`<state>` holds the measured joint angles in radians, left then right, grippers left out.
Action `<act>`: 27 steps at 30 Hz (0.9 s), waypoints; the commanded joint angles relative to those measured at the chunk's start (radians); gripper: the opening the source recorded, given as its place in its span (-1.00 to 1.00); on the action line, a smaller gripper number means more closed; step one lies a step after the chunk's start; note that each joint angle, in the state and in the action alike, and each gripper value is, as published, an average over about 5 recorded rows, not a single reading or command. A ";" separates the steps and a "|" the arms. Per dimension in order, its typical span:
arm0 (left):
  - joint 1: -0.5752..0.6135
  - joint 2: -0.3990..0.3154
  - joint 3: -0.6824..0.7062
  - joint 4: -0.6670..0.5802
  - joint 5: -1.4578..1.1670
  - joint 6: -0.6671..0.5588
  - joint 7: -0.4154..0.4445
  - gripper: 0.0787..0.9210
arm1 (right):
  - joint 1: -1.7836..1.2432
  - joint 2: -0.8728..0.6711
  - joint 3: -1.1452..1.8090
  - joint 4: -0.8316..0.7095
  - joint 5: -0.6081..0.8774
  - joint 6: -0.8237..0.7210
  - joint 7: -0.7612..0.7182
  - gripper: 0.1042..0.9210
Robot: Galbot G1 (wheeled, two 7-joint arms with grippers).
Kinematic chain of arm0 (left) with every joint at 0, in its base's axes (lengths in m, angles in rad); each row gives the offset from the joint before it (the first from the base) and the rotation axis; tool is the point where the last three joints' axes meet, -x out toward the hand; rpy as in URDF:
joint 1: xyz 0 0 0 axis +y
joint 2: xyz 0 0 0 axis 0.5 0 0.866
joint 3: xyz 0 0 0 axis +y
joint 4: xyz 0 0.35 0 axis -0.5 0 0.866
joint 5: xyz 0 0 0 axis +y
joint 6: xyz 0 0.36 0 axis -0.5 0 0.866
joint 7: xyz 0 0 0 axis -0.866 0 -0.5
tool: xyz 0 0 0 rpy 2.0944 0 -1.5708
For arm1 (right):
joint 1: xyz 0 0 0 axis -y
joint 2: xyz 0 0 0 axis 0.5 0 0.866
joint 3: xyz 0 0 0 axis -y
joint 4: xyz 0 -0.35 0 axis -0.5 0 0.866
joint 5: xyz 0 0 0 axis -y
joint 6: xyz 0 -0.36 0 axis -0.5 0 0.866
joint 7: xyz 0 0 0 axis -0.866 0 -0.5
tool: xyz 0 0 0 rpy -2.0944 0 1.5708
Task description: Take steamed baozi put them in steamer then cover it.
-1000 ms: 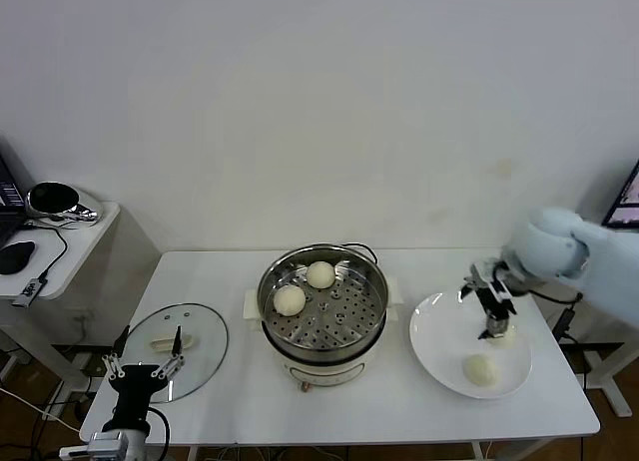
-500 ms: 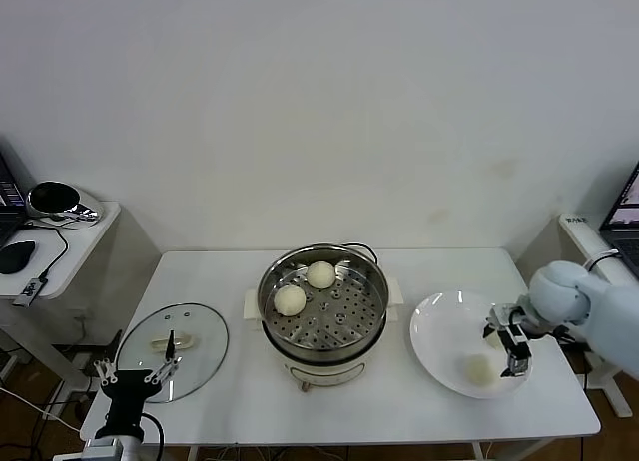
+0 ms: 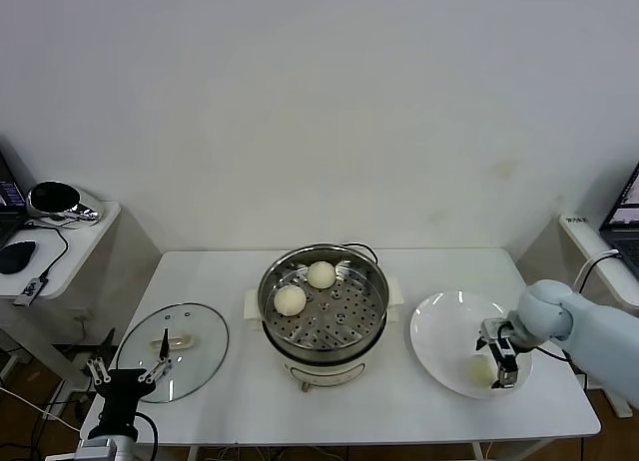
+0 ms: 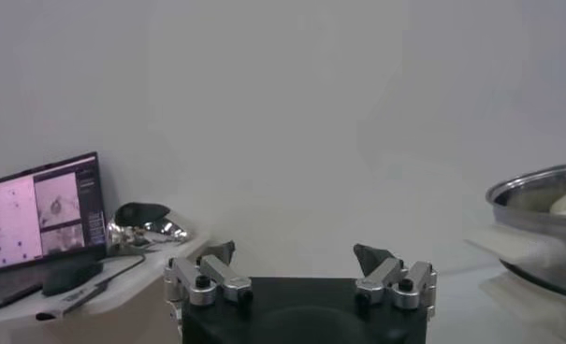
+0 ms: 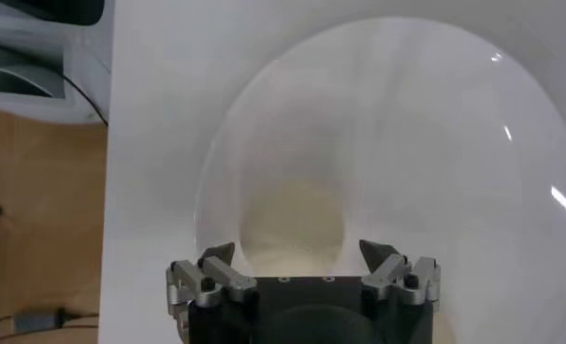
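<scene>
While the left gripper (image 3: 128,375) idles wide by the cover (image 3: 172,338), right goes in.
Right gripper (image 3: 497,362) fingers spread wide around a steamed baozi (image 5: 293,220) on the plate (image 3: 439,341), not clamped.

Pale blue right arm (image 3: 589,331), black hand (image 3: 502,359) with silver fingers (image 5: 200,278)

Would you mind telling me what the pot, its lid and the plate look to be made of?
The pot looks like polished stainless steel: bright, mirror-like, with a perforated tray. The lid seems clear glass, since the table shows through it, with a metal rim and a cream handle, probably plastic. The plate looks like glossy white ceramic, possibly melamine.
</scene>
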<state>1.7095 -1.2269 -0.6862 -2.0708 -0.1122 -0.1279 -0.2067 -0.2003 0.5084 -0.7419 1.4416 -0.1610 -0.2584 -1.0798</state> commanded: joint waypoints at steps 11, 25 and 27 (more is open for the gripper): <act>0.001 0.005 0.000 -0.008 0.001 0.000 0.001 0.77 | -0.003 0.010 0.030 -0.020 -0.014 -0.013 -0.006 0.41; -0.013 0.013 0.016 -0.007 0.002 0.005 0.007 0.77 | 0.511 -0.013 -0.141 0.011 0.193 0.018 -0.076 0.35; -0.017 0.014 0.020 -0.005 0.003 0.006 0.007 0.77 | 0.622 0.016 -0.198 0.009 0.235 0.020 -0.078 0.35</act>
<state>1.6941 -1.2143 -0.6683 -2.0774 -0.1096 -0.1226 -0.1998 0.0412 0.4944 -0.8092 1.4462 -0.0679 -0.2472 -1.1316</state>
